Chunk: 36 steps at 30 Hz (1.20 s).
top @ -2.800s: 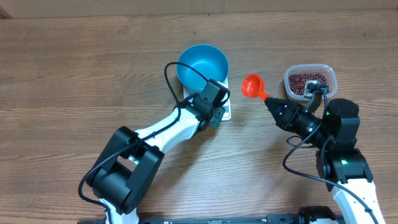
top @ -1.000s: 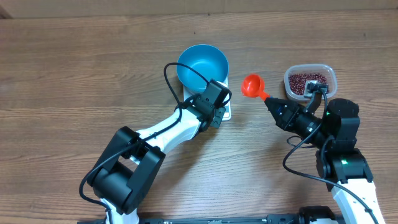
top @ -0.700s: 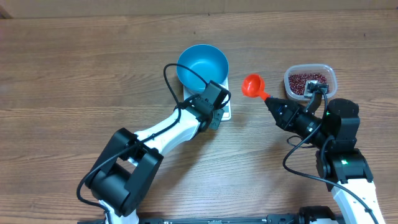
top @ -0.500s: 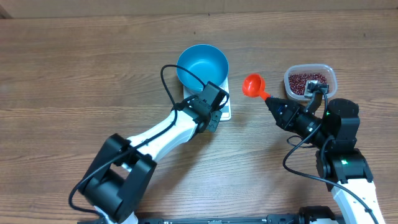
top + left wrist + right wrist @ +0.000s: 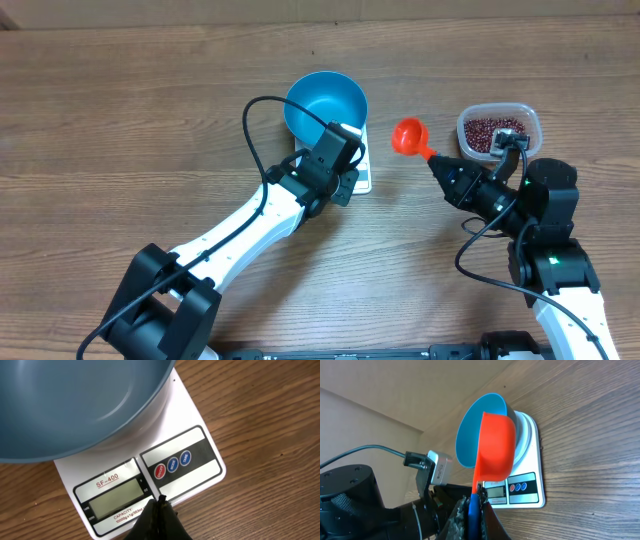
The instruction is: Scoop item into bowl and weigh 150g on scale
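The empty blue bowl (image 5: 325,103) (image 5: 75,405) stands on the white scale (image 5: 363,178) (image 5: 205,485). My left gripper (image 5: 340,188) (image 5: 161,501) is shut and holds nothing; its tips hang at the scale's front edge, between the blank display (image 5: 112,497) and the buttons. My right gripper (image 5: 437,165) (image 5: 479,497) is shut on the blue handle of an orange scoop (image 5: 405,135) (image 5: 495,445). It holds the scoop in the air between the bowl and the tub. The beans, the item (image 5: 492,131), lie in the clear tub. In the right wrist view the scoop partly hides the bowl (image 5: 467,435).
The clear plastic tub (image 5: 530,118) sits at the back right, just behind my right wrist. The left arm's cable (image 5: 252,130) loops to the left of the bowl. Bare wooden table (image 5: 120,110) stretches to the left and in front.
My left arm's elbow and lower links have swung left and toward the front. Its shut tips have risen over the scale's front edge. The right arm and scoop have not moved.
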### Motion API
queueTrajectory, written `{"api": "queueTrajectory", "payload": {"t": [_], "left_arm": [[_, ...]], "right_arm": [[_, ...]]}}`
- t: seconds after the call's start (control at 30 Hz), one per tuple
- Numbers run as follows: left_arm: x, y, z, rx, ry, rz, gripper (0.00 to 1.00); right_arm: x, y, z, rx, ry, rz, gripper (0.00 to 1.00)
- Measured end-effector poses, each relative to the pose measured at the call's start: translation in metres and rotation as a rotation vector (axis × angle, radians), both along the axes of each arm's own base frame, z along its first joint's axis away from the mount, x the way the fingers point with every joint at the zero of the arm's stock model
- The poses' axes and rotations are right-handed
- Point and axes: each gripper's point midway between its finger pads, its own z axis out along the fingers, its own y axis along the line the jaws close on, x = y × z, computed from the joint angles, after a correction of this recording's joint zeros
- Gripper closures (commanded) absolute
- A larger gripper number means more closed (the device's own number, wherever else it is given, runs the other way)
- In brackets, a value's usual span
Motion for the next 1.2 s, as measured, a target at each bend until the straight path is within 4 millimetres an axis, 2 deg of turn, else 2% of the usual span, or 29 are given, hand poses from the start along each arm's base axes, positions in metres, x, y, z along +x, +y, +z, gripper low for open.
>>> {"api": "queueTrajectory", "payload": {"t": [0.27,0.53,0.83,1.03,1.2], "left_arm": [[-0.001,0.001,-0.001,0.005,0.003,-0.004,0.96],[0.0,0.0,-0.003,0.021,0.0,-0.024,0.96],[0.008,-0.006,-0.028,0.033,0.012,-0.028,0.96],[0.008,-0.006,-0.054,0.06,0.049,-0.029,0.96],[0.015,-0.01,-0.056,0.046,0.024,-0.027,0.96]], "right_arm": [[0.005,-0.002,0.007,-0.006,-0.037,-0.015,0.96],[0.011,-0.003,-0.008,-0.011,0.011,-0.021,0.96],[0.011,-0.003,-0.01,-0.012,0.018,-0.021,0.96],[0.011,-0.003,-0.01,-0.012,0.018,-0.021,0.96],[0.011,-0.003,-0.01,-0.011,0.019,-0.021,0.96]]}}
